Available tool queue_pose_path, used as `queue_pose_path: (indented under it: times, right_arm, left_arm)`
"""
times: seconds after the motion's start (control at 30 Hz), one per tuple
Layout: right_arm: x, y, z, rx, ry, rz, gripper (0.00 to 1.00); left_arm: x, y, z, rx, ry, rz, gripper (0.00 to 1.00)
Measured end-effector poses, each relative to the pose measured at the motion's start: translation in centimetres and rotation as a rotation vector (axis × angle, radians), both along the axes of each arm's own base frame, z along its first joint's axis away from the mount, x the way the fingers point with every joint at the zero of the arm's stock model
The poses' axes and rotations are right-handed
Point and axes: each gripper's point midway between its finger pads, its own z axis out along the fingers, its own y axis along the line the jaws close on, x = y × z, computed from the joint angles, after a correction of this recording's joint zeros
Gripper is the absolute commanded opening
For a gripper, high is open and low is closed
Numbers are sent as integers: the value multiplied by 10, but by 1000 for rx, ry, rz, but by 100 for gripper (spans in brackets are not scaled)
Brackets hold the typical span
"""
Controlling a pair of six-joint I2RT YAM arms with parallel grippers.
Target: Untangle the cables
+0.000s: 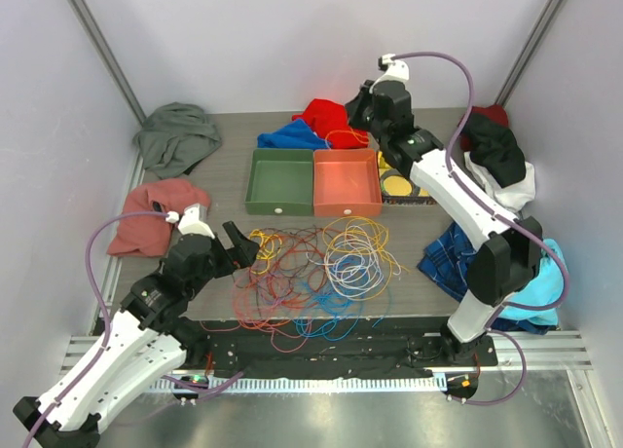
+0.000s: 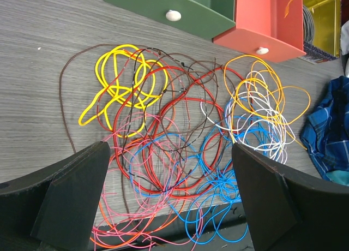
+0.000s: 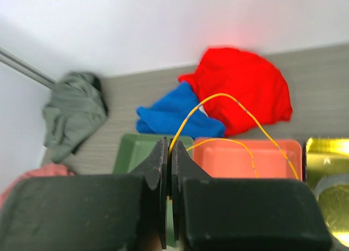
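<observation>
Closest to my lenses are my own fingers: my left pincer (image 2: 172, 199) hangs spread wide over the edge of the cables (image 2: 180, 136), a tangled heap of red, yellow, blue, white, brown and orange loops lying on the table (image 2: 43, 54) in front of the trays. My right pincer (image 3: 169, 153), raised beyond the trays, is pressed together, pinching one orange cable (image 3: 218, 94) that arcs over the orange tray (image 3: 245, 158); where it ends I cannot tell. Just beside that tray stand the green tray (image 1: 279, 180) toward my left arm and the yellow tray (image 2: 324, 11) toward my right, which holds a grey ring-shaped coil (image 2: 309, 23).
</observation>
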Motion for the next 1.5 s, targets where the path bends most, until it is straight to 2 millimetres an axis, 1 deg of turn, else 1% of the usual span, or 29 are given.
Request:
queue_pose_path:
  times: [0.1, 0.13, 0.17, 0.23, 0.27, 0.3, 0.33, 0.37, 0.43, 0.47, 0.5, 0.57, 0.63, 0.7, 0.8, 0.87, 0.93, 0.97, 1.0, 1.07, 1.13, 1.2, 1.23, 1.27, 1.3, 1.33, 1.37, 1.4, 1.5]
  right_arm:
    - [4, 1, -43, -15, 75, 4, 1]
    - [5, 4, -64, -20, 112, 11, 1]
    - [4, 6, -79, -26, 140, 18, 1]
    - [3, 11, -116, -40, 210, 36, 1]
    - [3, 14, -132, -45, 242, 45, 3]
    - [3, 16, -146, -51, 271, 54, 12]
    - [3, 19, -160, -57, 296, 61, 23]
    - [4, 21, -170, -60, 317, 66, 43]
    - [3, 23, -185, -60, 354, 67, 57]
    - [2, 22, -190, -69, 366, 66, 61]
    - [1, 21, -192, -79, 373, 61, 62]
    - [0, 19, -187, -92, 358, 45, 63]
    - [-6, 13, -176, -114, 336, 17, 64]
    - [-17, 6, -161, -129, 314, -1, 64]
    - [-42, -6, -129, -129, 259, -15, 63]
    - [-67, -13, -111, -121, 219, -4, 61]
    - [-92, -19, -106, -124, 198, 9, 58]
    - [-105, -19, -111, -133, 197, 24, 57]
    - [-118, -19, -122, -151, 210, 41, 56]
    - [-142, -17, -151, -188, 248, 81, 55]
    - [-168, -19, -195, -247, 323, 118, 55]
    - [-193, -29, -238, -308, 409, 136, 54]
    - [-203, -37, -254, -332, 448, 132, 55]
    - [-208, -43, -262, -345, 466, 123, 55]
    - [-213, -50, -269, -356, 481, 113, 56]
    - [-216, -54, -270, -356, 484, 100, 57]
    - [-216, -57, -267, -345, 472, 89, 58]
    - [-216, -58, -262, -331, 456, 80, 59]
    - [-212, -56, -235, -253, 385, 60, 63]
  left_arm:
    - [0, 0, 0, 0, 0, 0, 100]
    - [0, 0, 0, 0, 1, 0, 100]
    - [0, 0, -1, 1, 3, 0, 100]
    - [1, -1, -2, 4, 7, 0, 100]
    - [1, -1, -3, 6, 10, 0, 100]
    - [1, -1, -3, 8, 12, 0, 100]
    - [1, -1, -4, 9, 14, 0, 100]
    - [1, -1, -4, 10, 15, 0, 100]
    - [1, -1, -4, 10, 15, 0, 100]
    - [1, -1, -4, 10, 15, 0, 100]
    - [1, -1, -4, 10, 14, 0, 100]
    - [1, -1, -4, 10, 14, 0, 100]
    - [2, -1, -4, 9, 14, 0, 100]
    - [3, -2, -5, 12, 18, 0, 100]
    - [6, -6, -9, 19, 32, -4, 100]
    - [9, -10, -12, 22, 45, -11, 100]
    - [12, -14, -16, 24, 61, -19, 99]
    - [14, -17, -18, 24, 68, -24, 99]
    - [15, -19, -20, 24, 76, -30, 99]
    - [18, -24, -26, 25, 96, -38, 98]
    - [20, -30, -30, 16, 116, -47, 98]
    - [22, -36, -34, 9, 133, -60, 97]
    - [23, -39, -37, 7, 142, -65, 97]
    - [23, -41, -40, 8, 152, -69, 97]
    - [24, -43, -43, 10, 165, -75, 97]
    - [24, -45, -46, 11, 176, -82, 97]
    - [23, -47, -48, 12, 185, -86, 97]
    - [23, -48, -49, 13, 191, -90, 97]
    - [22, -52, -49, 3, 192, -99, 97]
